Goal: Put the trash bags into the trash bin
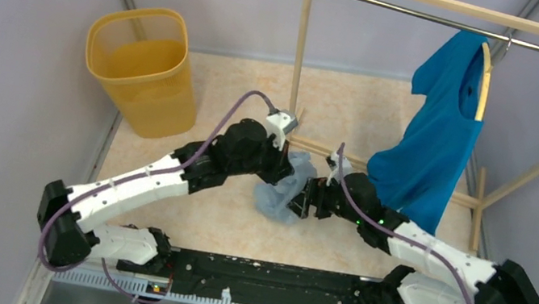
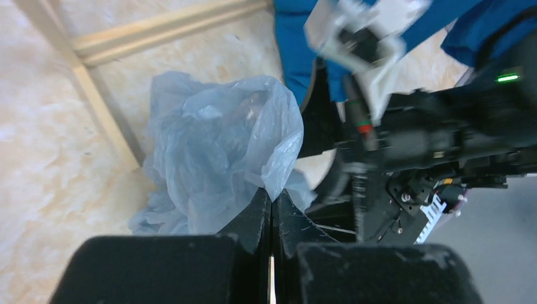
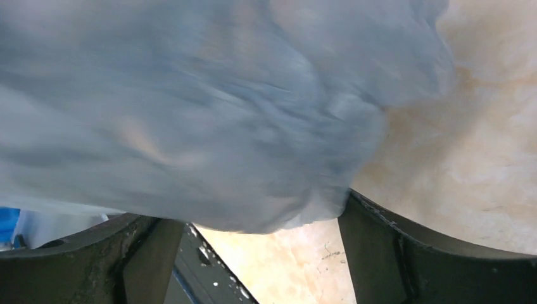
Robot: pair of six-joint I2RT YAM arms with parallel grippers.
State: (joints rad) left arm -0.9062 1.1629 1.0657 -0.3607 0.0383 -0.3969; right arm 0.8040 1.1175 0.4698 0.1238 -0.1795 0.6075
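The pale blue-grey trash bag (image 1: 285,187) hangs crumpled between both grippers. My left gripper (image 1: 285,172) is shut on an edge of the trash bag (image 2: 221,145); the film is pinched at the fingertips (image 2: 263,206). My right gripper (image 1: 303,202) is open, its jaws wide apart at the bag's right side. In the right wrist view the bag (image 3: 209,114) fills the space just beyond the fingers (image 3: 373,234), blurred. The yellow-orange mesh trash bin (image 1: 143,71) stands upright at the back left, apart from both arms.
A wooden clothes rack (image 1: 299,51) stands at the back right, with its floor bar (image 1: 346,160) just behind the bag. A bright blue shirt (image 1: 432,137) hangs from it over my right arm. Grey walls close in both sides.
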